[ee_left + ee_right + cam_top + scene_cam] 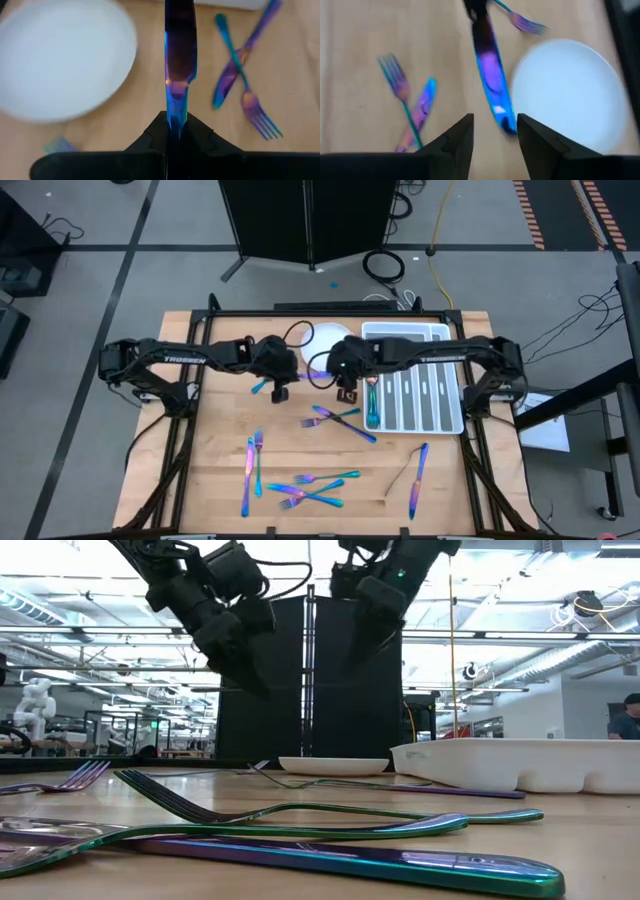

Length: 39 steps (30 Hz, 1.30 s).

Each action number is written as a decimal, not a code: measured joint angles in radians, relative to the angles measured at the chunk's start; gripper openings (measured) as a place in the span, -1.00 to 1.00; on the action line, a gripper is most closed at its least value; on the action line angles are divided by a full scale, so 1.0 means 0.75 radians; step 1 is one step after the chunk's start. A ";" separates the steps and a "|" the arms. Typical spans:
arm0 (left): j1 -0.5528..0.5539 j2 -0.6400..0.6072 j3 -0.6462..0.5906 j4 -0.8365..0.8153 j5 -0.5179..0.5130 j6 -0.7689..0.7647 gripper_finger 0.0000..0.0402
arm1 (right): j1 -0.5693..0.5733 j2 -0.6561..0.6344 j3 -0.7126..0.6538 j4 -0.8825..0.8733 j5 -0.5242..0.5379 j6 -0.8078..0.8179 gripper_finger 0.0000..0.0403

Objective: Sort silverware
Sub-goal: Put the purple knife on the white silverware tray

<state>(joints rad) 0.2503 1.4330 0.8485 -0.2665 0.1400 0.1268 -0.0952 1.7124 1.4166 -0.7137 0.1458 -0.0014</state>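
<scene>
Overhead, I had both arms meeting at the middle of the table, just in front of the white plate (327, 337), with the cutlery tray (415, 390) on the right arm's side and loose forks and knives (300, 485) strewn nearer the front edge. From table height, I saw both wrists hanging high above the wood, a fork (300, 812) lying across the foreground. Through the left wrist camera, the left gripper (176, 131) was clenched on the handle of a knife (179, 55), its long axis running straight out from the fingers toward the other arm. Through the right wrist camera, the right gripper (495, 131) stood parted and empty, the same knife's blade tip reaching just between its fingers, so I judged the handover to the left gripper was already done.
</scene>
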 joint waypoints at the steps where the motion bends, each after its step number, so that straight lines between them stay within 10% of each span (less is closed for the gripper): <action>1: 0.000 0.000 0.000 -0.021 -0.015 -0.036 -0.86 | 0.000 -0.020 0.000 -0.028 0.024 0.024 -0.29; 9: -0.017 0.008 0.000 0.000 -0.143 -0.808 -0.86 | 0.016 -0.249 0.000 -0.371 0.123 0.321 -0.34; 20: -0.358 0.321 0.074 0.750 -0.571 -1.875 -0.86 | 0.248 -0.581 -0.001 -0.707 0.396 0.477 -0.35; 30: -0.480 0.909 0.934 0.532 -0.974 -2.109 -0.86 | 0.423 -0.800 -0.001 -0.852 0.401 0.478 -0.35; 39: -0.476 1.345 1.670 0.020 -1.014 -2.227 -0.86 | 0.521 -0.915 -0.002 -0.877 0.400 0.485 -0.35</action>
<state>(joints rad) -0.1065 2.4415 2.1014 -0.2514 -0.6205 -1.5435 0.2956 1.0258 1.4155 -1.3713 0.4458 0.3626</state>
